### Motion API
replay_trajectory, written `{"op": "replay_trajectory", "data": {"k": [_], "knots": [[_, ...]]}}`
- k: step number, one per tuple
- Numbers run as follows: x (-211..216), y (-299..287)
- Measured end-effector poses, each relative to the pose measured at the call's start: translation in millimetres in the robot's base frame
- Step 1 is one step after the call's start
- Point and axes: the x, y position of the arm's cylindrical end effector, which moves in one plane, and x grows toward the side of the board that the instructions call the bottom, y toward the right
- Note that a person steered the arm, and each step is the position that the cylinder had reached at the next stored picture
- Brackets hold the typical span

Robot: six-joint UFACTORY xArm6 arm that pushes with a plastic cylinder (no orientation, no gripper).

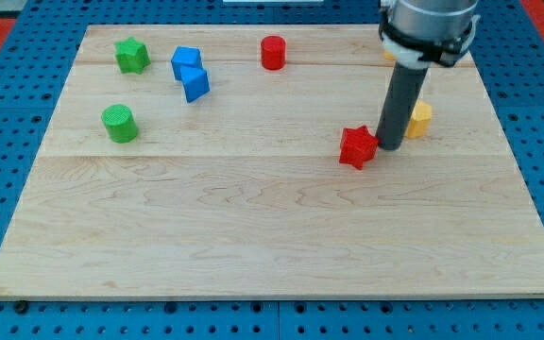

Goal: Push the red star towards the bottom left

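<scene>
The red star (357, 147) lies on the wooden board (253, 227), right of centre. My tip (389, 148) is down on the board at the star's right side, touching or almost touching it. The dark rod rises from there towards the view's top right and hides part of a yellow block (420, 118) just behind it.
A red cylinder (272, 52) stands near the top centre. Two blue blocks (190, 73) sit together at the top left. A green star (132, 55) is at the top left and a green cylinder (119, 123) lies below it. Another yellow block (388, 56) peeks out by the arm.
</scene>
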Motion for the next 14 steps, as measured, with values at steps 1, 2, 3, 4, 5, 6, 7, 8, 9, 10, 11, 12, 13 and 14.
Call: {"op": "replay_trajectory", "data": {"k": [1,2,3,4,5,6,7,8,9,10,11,12,13,14], "knots": [[19.9,-68.6],[-1.3,-106.1],[-37.2,-96.8],[-46.6,-135.8],[-25.8,-165.2],[-1.9,-200.5],[7.3,-250.4],[17.4,-297.4],[41.0,-332.8],[22.0,-335.7],[8.1,-363.0],[32.4,-370.5],[55.2,-384.0],[70.1,-371.5]]}}
